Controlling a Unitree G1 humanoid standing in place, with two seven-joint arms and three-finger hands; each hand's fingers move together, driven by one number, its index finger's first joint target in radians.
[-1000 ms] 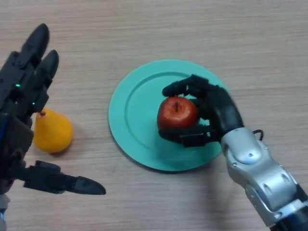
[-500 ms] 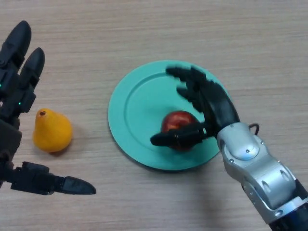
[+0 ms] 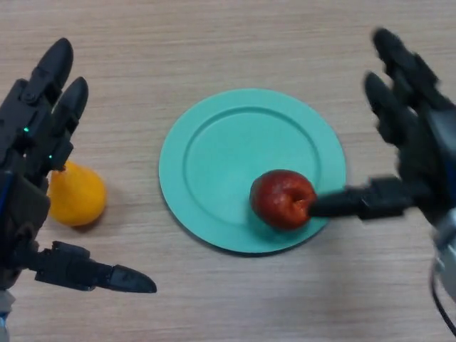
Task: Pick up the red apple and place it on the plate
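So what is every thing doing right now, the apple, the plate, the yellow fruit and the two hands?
Red apple: lying on the plate, toward its near right side, held by nothing.
Plate: flat on the table, carrying only the apple.
Yellow fruit: resting on the table left of the plate, untouched.
Right hand: open, fingers spread, thumb tip raised well above the apple.
Left hand: open, near the yellow fruit.

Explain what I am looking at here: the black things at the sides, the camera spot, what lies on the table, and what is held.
The view comes from a camera on a humanoid robot's head, looking down at a wooden table. The black shapes are its hands: left hand and right hand, both with fingers spread open. A red apple lies on a green plate, the right thumb's tip raised well above it. A yellow pear sits beside the left hand. Neither hand holds anything.
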